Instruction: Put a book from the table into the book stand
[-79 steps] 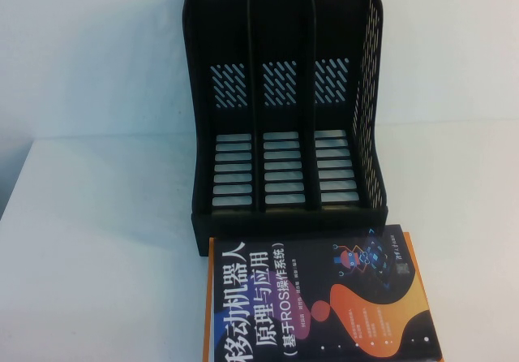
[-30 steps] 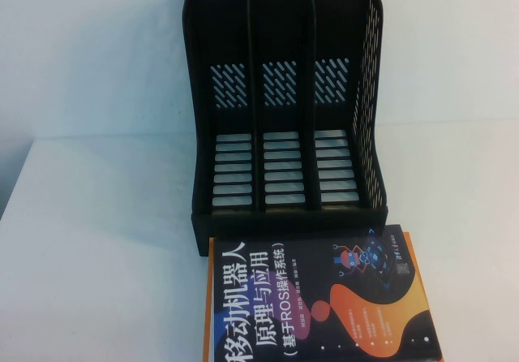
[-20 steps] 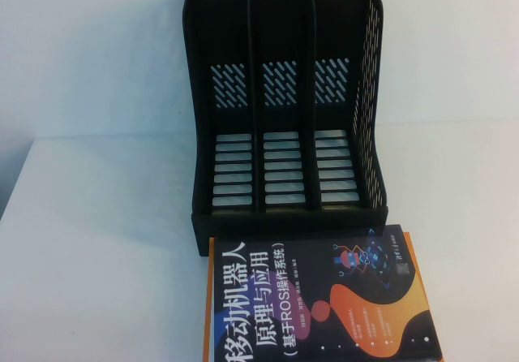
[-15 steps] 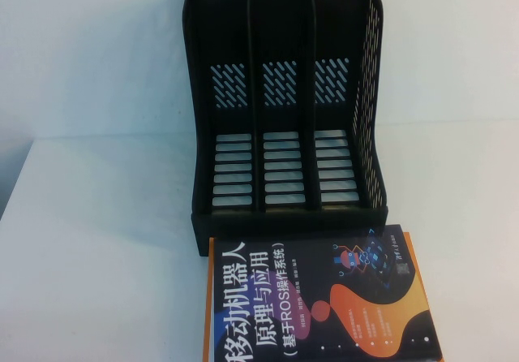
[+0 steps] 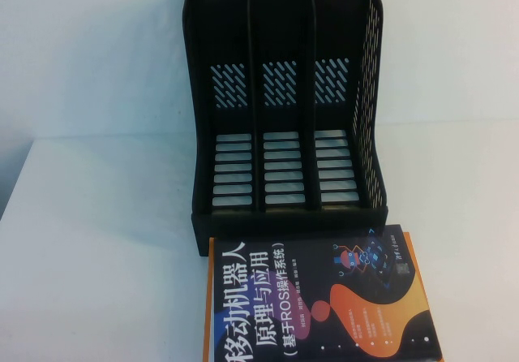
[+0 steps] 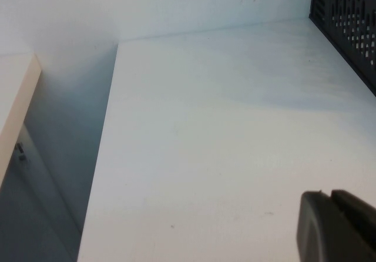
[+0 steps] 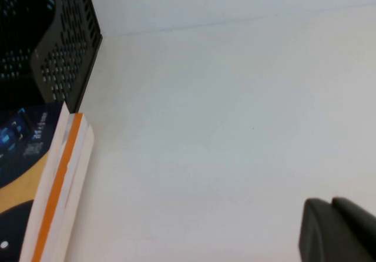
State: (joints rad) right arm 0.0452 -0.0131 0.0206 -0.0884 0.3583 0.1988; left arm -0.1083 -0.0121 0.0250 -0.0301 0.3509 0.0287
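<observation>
The book, dark-covered with white Chinese title and orange blobs, lies flat on the white table just in front of the book stand. The black stand's three upright slots hold nothing. Neither gripper shows in the high view. In the left wrist view my left gripper hovers shut over bare table, with the stand's perforated side off at one corner. In the right wrist view my right gripper is shut over bare table, well apart from the book and the stand.
A white book with an orange border lies under the dark book, its edge showing in the high view. The table's left edge drops into a gap beside a beige surface. A white wall stands behind the stand.
</observation>
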